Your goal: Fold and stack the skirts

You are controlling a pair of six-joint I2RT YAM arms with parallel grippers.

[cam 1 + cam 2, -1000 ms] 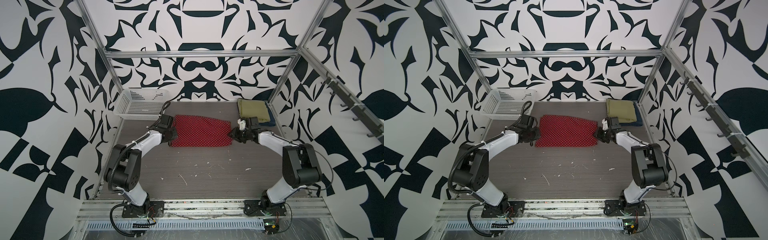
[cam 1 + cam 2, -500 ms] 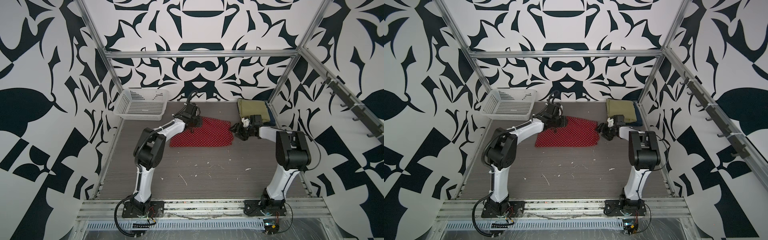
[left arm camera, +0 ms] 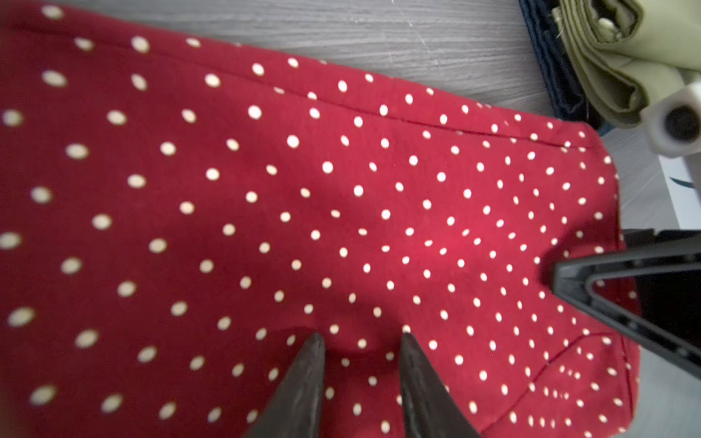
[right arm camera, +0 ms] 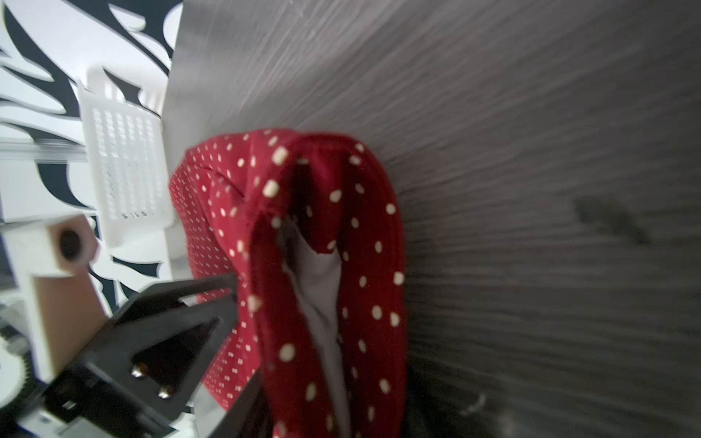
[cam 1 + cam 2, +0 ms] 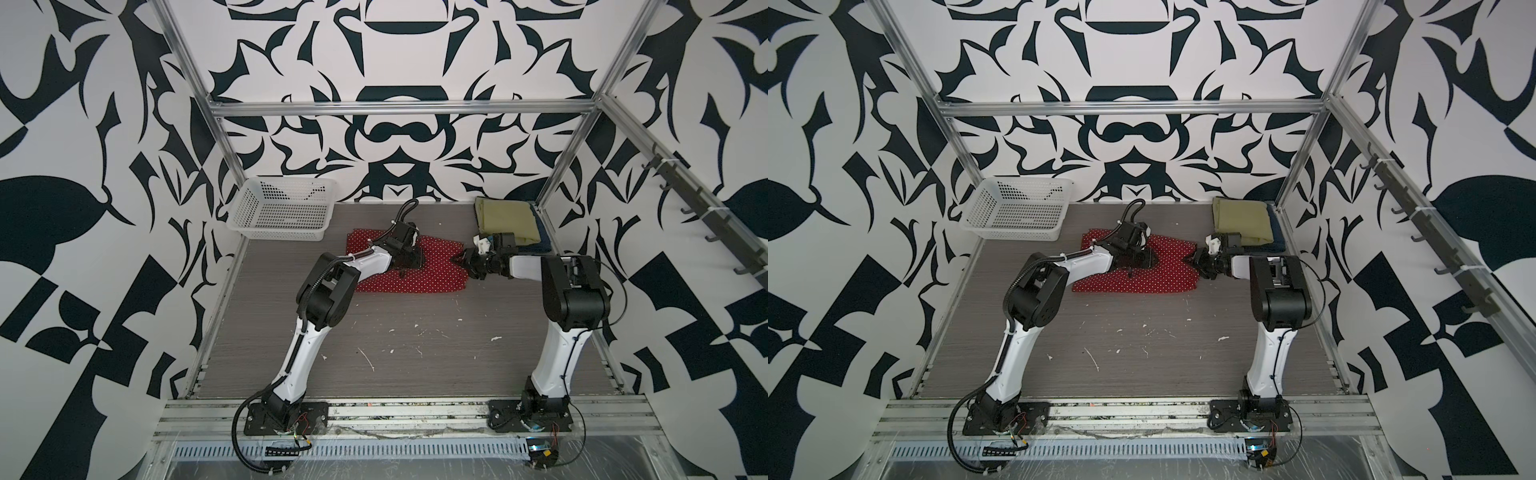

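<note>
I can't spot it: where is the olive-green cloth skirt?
In both top views the folded olive-green cloth skirt lies in the far right corner, atop dark blue denim, behind the right end effector.

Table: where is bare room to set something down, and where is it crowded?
Free: the front half of the table, between the arm bases and the red polka-dot skirt; also the left edge in front of the basket. Crowded: mid-back, with left gripper and right gripper on that skirt, olive skirt beside.
</note>
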